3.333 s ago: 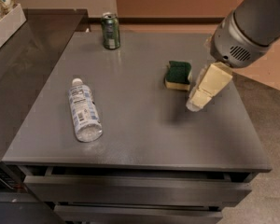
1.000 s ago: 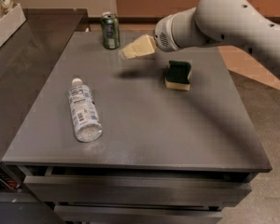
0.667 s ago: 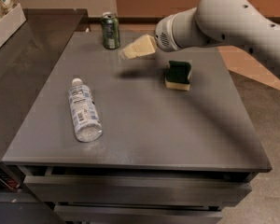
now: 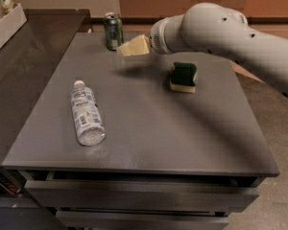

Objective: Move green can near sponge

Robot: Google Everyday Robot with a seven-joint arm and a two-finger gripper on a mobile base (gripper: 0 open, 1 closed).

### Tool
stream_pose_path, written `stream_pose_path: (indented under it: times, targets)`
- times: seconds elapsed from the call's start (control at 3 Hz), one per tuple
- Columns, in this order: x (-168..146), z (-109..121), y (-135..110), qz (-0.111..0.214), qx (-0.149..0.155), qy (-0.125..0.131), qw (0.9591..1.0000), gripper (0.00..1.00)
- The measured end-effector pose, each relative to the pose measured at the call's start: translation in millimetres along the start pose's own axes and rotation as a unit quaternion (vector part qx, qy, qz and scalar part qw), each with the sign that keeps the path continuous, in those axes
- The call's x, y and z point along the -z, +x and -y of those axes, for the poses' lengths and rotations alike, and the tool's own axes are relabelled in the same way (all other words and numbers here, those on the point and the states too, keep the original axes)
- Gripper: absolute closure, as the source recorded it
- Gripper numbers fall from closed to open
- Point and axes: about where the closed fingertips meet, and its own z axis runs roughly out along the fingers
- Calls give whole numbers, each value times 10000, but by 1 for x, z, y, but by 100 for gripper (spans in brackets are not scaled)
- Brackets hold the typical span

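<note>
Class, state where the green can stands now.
Camera view: the green can stands at the table's far edge, left of centre; the hand hovers just right of it, the sponge farther right.

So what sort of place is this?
Likely an office kitchenette or break area: a grey counter with drawers, a box of packets at far left, a can and sponge on top. The gripper hovers beside the can.

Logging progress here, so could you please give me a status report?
Gripper close beside green can. Can upright, far edge, apart from sponge. Bottle off path.
</note>
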Motion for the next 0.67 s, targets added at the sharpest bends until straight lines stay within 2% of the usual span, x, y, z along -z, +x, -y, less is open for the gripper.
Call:
stream_pose_path:
  times: [0.33,0.67]
  targets:
    - [-19,11,-5,180,-128,199,9996,0]
    - [-39,29,-8,393,-274,203,9986,0]
